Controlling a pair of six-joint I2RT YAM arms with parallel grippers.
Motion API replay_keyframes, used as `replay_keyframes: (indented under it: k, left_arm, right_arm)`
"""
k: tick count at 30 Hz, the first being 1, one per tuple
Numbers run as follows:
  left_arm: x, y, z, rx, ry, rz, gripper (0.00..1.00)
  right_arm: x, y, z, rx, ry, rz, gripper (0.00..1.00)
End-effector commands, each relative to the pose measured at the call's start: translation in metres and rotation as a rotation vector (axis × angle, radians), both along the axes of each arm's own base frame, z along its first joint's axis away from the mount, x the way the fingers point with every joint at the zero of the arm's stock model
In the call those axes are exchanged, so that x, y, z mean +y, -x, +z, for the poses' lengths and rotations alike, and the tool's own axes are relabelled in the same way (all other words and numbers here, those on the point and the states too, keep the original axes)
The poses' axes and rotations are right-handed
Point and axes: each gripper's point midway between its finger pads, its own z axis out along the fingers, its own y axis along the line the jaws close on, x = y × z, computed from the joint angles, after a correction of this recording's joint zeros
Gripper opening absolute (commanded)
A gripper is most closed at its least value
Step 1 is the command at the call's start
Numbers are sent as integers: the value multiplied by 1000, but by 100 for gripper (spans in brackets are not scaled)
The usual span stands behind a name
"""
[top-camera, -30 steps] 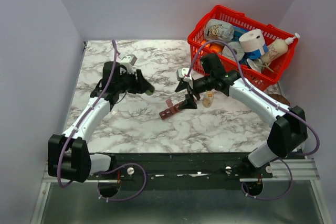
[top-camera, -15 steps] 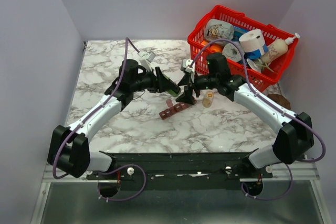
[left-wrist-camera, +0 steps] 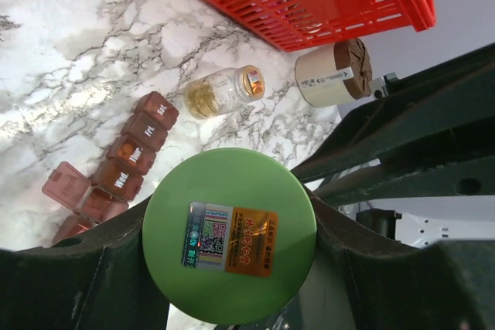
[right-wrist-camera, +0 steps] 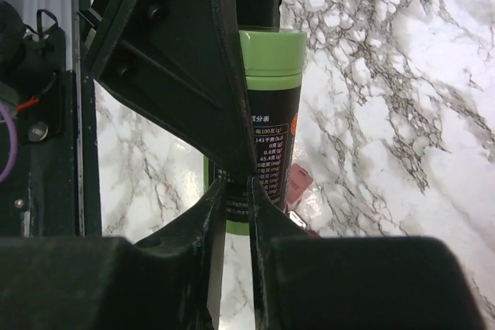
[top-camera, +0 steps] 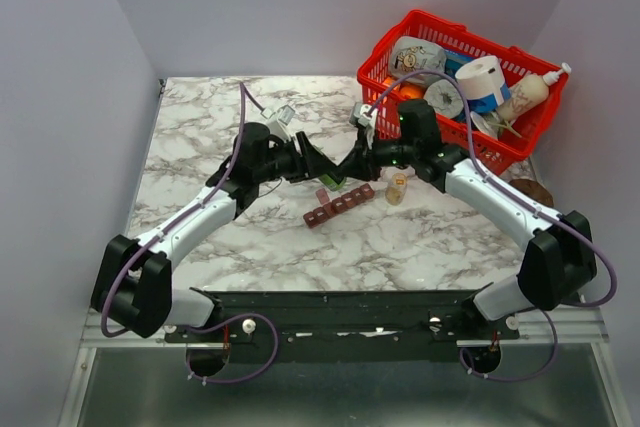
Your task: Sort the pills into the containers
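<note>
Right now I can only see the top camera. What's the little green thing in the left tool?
Observer: It's a green-and-black bottle. The left wrist camera shows the left tool clamped on both sides of its round green end, which has a sticker on it.
Operator: Can you read the pill box?
Observer: Yes. On the left wrist camera, the pill organiser lids say Wed, Thur, Fri and Sat.
Operator: Where are the pills?
Observer: The same camera shows a small clear bottle standing upright past the Sat end, with yellowish pills inside.
</note>
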Motion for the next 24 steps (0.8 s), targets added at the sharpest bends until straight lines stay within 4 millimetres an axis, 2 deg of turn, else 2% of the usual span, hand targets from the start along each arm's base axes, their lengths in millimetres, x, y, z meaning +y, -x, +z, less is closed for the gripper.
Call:
replay_keyframes:
  k: [1,2,3,5,6,7,8,13,17,19,20,21,22,23,24]
  left_arm:
    - [-8,-6,57,-134,138,45,5]
    - [-8,-6,57,-130,146,52,9]
    - [-7,-6,58,-137,159,61,22]
    - [-6,-3,66,-137,197,75,36]
    - [-5,-3,67,-147,210,81,48]
    - [-3,-1,71,-154,222,88,54]
    - [-2,0,73,-154,234,95,59]
    - [5,5,80,-200,271,120,63]
    - [15,4,85,-233,286,177,59]
    - [19,3,82,-239,255,197,52]
    - [20,2,79,-238,239,205,50]
    - [22,0,75,-231,216,220,40]
    - [24,-1,76,-243,202,230,35]
    - [25,-2,74,-241,190,237,33]
    - [27,-3,70,-229,173,246,29]
  right_arm:
    - [17,30,10,69,-88,123,15]
    - [17,32,11,71,-95,125,14]
    - [17,35,12,85,-105,131,14]
    - [18,37,19,73,-128,139,13]
    - [17,40,22,81,-139,143,13]
    - [17,41,21,90,-142,141,13]
    - [19,41,27,70,-163,147,13]
    - [21,46,32,118,-203,156,11]
    - [22,50,29,152,-207,176,13]
    - [21,51,29,144,-198,188,23]
    - [21,52,29,139,-192,193,42]
    - [20,51,30,103,-188,203,52]
    - [19,52,28,102,-178,201,62]
    - [18,51,26,94,-171,197,77]
    - [17,49,25,66,-162,191,82]
